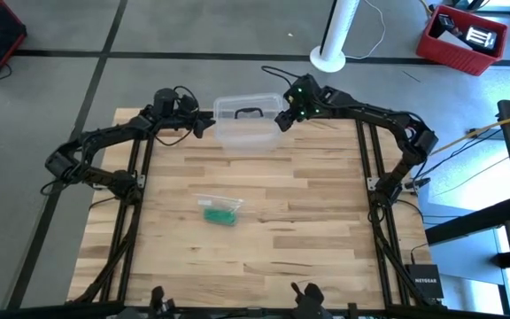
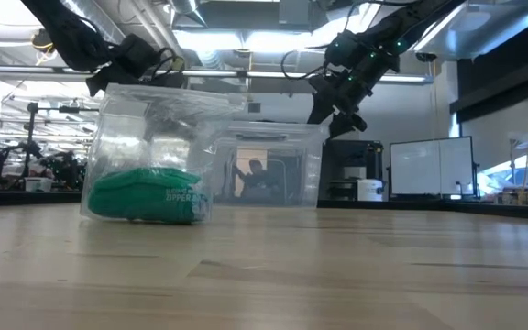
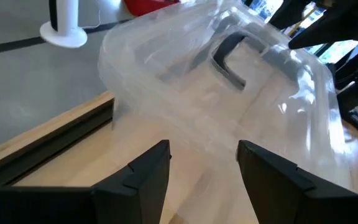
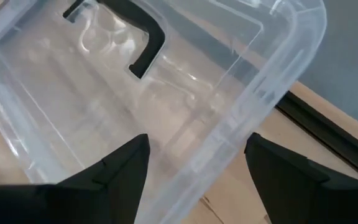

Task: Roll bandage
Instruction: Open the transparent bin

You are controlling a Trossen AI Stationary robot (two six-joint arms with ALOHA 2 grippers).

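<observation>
1. So the bandage [image 1: 220, 213] is a teal-green bundle sitting inside a clear zipper bag [image 1: 219, 206], lying on the wooden table [image 1: 308, 230] a bit left of the middle, toward the front half. In the low view the bag [image 2: 149, 151] stands up puffy, with the green bandage [image 2: 145, 195] squashed along its bottom, resting on the tabletop [image 2: 337, 275].

2. Neither arm is anywhere near it. Both are up at the far edge of the table, around a clear plastic box [image 1: 248, 121] with a dark handle on its lid.

3. Left gripper [image 1: 204, 124] is just beside the box's left end. In its wrist view the two dark fingers [image 3: 138, 177] stand apart with nothing between them, just bare wood and the box [image 3: 229, 81] ahead. So jaws released, grasping nothing.

4. Right gripper [image 1: 284, 120] is at the box's right end, green lights glowing on its wrist. Its wrist view shows the fingers [image 4: 114, 171] spread wide, with the corner of the box's rim [image 4: 253, 93] lined up in the gap between them. I can't tell whether the fingers actually touch the plastic, but they look released rather than clenched.

5. In the low view the box [image 2: 273, 165] sits behind the bag, well apart from it, with the right gripper [image 2: 337, 110] above its right side.

6. Beyond the table: a red crate [image 1: 463, 37] and a white stand base [image 1: 330, 55] on the floor.
</observation>
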